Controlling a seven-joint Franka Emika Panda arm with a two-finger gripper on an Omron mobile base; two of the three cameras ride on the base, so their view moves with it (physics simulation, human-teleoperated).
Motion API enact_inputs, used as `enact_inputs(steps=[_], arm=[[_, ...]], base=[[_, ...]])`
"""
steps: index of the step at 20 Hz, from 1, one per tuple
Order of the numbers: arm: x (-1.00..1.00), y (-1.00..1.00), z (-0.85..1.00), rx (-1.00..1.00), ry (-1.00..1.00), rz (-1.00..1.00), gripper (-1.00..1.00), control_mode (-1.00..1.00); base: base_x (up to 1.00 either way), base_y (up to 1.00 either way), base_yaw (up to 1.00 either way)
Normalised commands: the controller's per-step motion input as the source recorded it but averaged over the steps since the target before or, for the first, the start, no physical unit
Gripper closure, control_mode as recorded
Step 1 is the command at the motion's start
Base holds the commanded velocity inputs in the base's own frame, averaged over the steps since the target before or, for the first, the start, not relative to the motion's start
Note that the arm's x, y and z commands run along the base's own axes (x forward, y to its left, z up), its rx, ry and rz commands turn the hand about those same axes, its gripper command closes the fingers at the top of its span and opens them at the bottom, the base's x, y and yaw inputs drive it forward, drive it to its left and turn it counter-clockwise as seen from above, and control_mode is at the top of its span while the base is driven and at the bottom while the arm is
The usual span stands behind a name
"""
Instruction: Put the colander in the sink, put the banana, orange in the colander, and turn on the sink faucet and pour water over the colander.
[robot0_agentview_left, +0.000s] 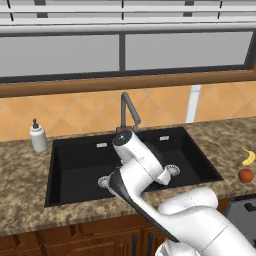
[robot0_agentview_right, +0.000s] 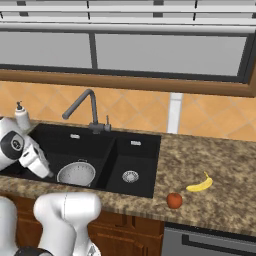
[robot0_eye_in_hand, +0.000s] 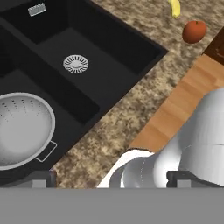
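The silvery colander (robot0_agentview_right: 76, 174) (robot0_eye_in_hand: 22, 129) stands upright in the larger basin of the black sink (robot0_agentview_right: 60, 142) (robot0_agentview_left: 75, 160), with nothing in it. My gripper (robot0_eye_in_hand: 113, 178) (robot0_agentview_right: 46, 172) hangs open over the basin's front edge, just left of the colander in the right base view, holding nothing. The yellow banana (robot0_agentview_right: 200, 184) (robot0_agentview_left: 248, 156) (robot0_eye_in_hand: 175, 6) lies on the granite counter right of the sink. The orange (robot0_agentview_right: 174, 200) (robot0_agentview_left: 245, 175) (robot0_eye_in_hand: 194, 31) sits just in front of it. The dark faucet (robot0_agentview_right: 82, 102) (robot0_agentview_left: 129, 107) rises behind the sink, and no water shows.
A white soap dispenser (robot0_agentview_left: 38, 136) (robot0_agentview_right: 21, 116) stands at the sink's back left corner. The smaller basin (robot0_agentview_right: 131, 155) with its steel drain (robot0_agentview_right: 130, 176) lies between the colander and the fruit. A grey appliance top (robot0_agentview_right: 210, 242) sits below the counter at right.
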Motion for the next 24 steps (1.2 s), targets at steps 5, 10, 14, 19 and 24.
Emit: enact_inputs(steps=[5, 10, 14, 19, 24], arm=[[-0.16, -0.87, 0.29, -0.01, 0.13, 0.15, -1.0, -1.0], [0.0, -0.94, 0.33, 0.0, 0.28, 0.0, -1.0, -1.0], [0.0, -0.95, 0.38, 0.03, 0.28, 0.0, -1.0, -1.0], [0.09, -0.93, 0.38, 0.06, 0.28, 0.0, -1.0, -1.0], [0.04, -0.97, 0.21, 0.13, 0.2, 0.0, -1.0, -1.0]], base=[[0.0, 0.0, 0.0], [0.0, 0.0, 0.0], [0.0, 0.0, 0.0], [0.0, 0.0, 0.0], [0.0, 0.0, 0.0]])
